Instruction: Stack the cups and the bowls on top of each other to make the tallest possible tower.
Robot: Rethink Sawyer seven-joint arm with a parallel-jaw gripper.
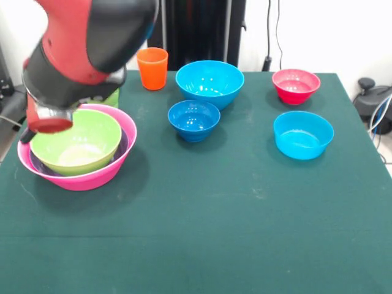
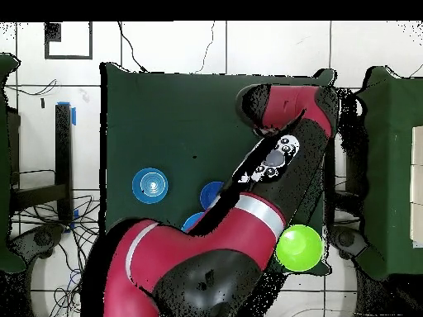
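Observation:
A large pink bowl (image 1: 92, 177) stands at the table's left with a purple bowl (image 1: 122, 146) and a lime green bowl (image 1: 76, 144) nested in it. The orange cup (image 1: 152, 67) stands upright at the back, apart from this stack. Three blue bowls stand loose: a large one (image 1: 209, 82), a small one (image 1: 193, 119) and a medium one (image 1: 303, 135). A small red bowl (image 1: 296, 84) is at the back right. The arm's end (image 1: 49, 116) hangs over the stack's left rim and the gripper shows. The light green cup shows partly behind the arm.
The arm (image 2: 273, 165) reaches across the table in the overhead view and covers the stack and most bowls; the medium blue bowl (image 2: 149, 185) shows beside it. The dark green tablecloth (image 1: 202, 233) covers the table. Cables hang at the back wall.

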